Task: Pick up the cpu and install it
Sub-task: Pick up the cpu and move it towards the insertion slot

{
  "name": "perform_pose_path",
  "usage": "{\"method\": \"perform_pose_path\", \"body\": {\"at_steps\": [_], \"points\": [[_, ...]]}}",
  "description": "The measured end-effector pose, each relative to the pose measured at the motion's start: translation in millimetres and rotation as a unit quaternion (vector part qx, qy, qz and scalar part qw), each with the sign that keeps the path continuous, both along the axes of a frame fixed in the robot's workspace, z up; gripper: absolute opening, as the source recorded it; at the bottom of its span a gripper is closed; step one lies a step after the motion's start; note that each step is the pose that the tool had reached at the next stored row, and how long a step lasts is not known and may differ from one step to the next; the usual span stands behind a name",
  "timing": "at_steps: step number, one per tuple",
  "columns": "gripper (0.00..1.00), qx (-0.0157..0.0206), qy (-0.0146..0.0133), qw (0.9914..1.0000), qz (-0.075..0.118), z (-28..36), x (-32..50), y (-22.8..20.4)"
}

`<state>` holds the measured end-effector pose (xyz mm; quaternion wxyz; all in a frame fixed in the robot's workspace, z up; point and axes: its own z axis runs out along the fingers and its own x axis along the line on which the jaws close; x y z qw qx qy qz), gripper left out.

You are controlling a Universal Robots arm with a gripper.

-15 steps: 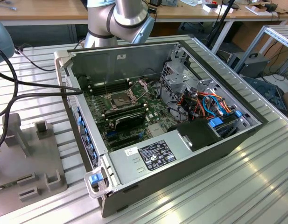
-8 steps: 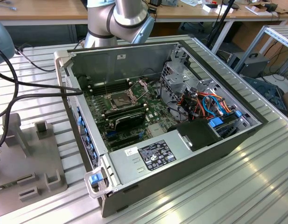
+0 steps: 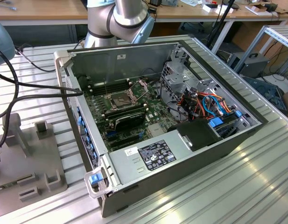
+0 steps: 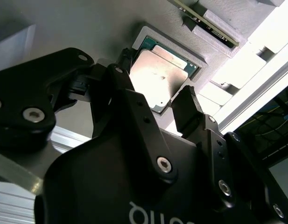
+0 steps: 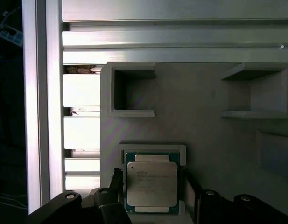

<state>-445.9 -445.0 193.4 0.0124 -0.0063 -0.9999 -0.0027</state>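
Across the exterior view, a ribbed aluminium bench [image 3: 218,196] is carrying an open computer case [image 3: 190,170], which is showing its motherboard [image 3: 134,105]. A grey fixture plate [image 3: 22,158] is sitting at the exterior view's lower left, and black cables [image 3: 22,88] are trailing over the bench beside it. Wooden desks [image 3: 41,9] are running along the top of that view, behind the arm [image 3: 120,16].

A black label [image 3: 155,154] with white print is showing on the case's silver power supply [image 3: 134,165], and a smaller white sticker [image 3: 130,151] is sitting just beside it.

In both wrist views the cpu [image 5: 151,184] is lying flat, silvery face up, in a shallow framed recess [image 5: 152,148] of the grey fixture plate. Small print is showing on its face. The gripper [image 4: 157,73] is standing open over it. Its black fingers [image 4: 186,105] are straddling the chip, one just beside each of two opposite edges, not clamping it.
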Motion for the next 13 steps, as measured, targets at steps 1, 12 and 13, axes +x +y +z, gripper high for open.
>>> {"method": "perform_pose_path", "body": {"at_steps": [1, 12, 13], "points": [[0.62, 0.0001, -0.0001, 1.00000, 0.000, -0.1, 0.0, 0.2], [0.62, 0.0000, 0.0001, 1.00000, 0.000, -0.5, 0.0, 2.2], [0.62, 0.0000, 0.0000, 1.00000, 0.000, -0.6, 0.0, 2.2]]}}
